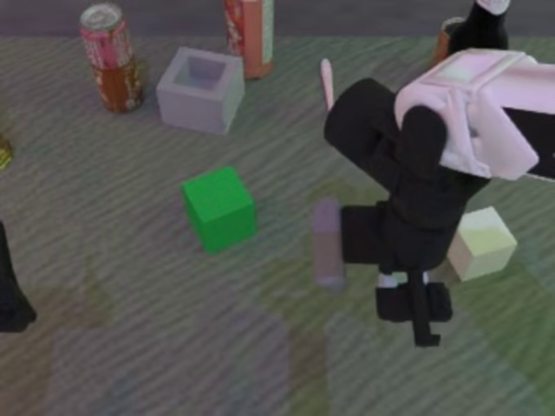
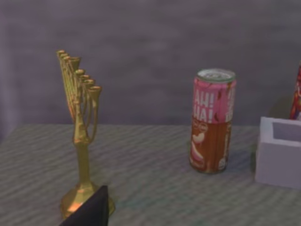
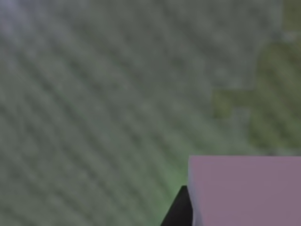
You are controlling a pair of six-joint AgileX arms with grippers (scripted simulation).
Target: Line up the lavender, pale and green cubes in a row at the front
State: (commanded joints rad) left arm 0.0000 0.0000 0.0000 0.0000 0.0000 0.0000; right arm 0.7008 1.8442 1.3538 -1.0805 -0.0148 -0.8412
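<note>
The bright green cube [image 1: 218, 208] sits left of centre on the table. Right of centre is the small lavender cube [image 1: 328, 238], its right side hidden by my right gripper [image 1: 347, 241], which reaches down from the upper right. The right wrist view shows the lavender cube [image 3: 244, 190] up close with a black fingertip [image 3: 178, 209] pressed against its side. Just past the right arm, the off-white pale cube [image 1: 481, 243] stands free. My left gripper [image 1: 9, 303] is parked at the left edge. Only one of its fingertips [image 2: 89, 212] shows, set far to one side.
At the back stand a hollow grey-lavender box [image 1: 201, 87], a pink-and-orange can [image 1: 111, 56], an orange carton [image 1: 250, 35] and a dark bottle [image 1: 477, 26]. A brass candelabra [image 2: 80, 136] stands by the left gripper. The front strip of the striped cloth [image 1: 173, 364] lies bare.
</note>
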